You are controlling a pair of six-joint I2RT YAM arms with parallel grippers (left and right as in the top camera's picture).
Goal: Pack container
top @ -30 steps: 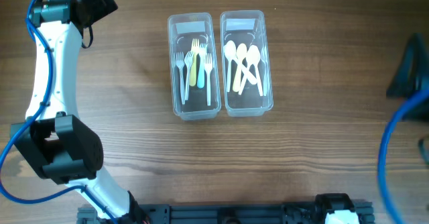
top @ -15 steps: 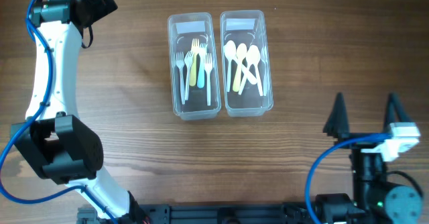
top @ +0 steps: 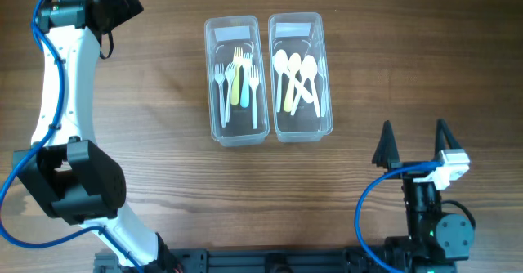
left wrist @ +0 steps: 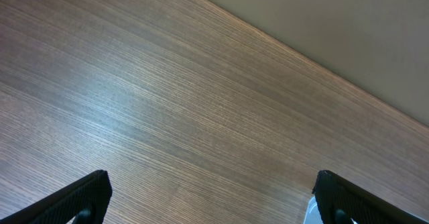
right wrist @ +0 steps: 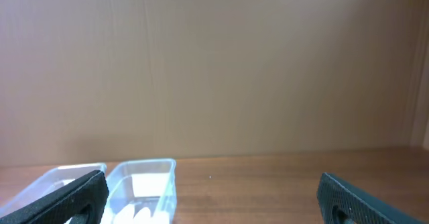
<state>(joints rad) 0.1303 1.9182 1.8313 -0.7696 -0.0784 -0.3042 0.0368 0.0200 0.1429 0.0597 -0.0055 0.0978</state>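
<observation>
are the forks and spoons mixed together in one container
No, the forks sit in one container, the spoons in the second container.

The left arm (top: 61, 85), at nine o'clock, has a long white link (top: 67, 60), bulky black joint housings (top: 78, 183) and a blue cable (top: 36, 24). At five o'clock, the right gripper (top: 413, 126) shows black pointed fingers (top: 384, 149), a white block (top: 454, 160) and a blue loop (top: 364, 203).
</observation>
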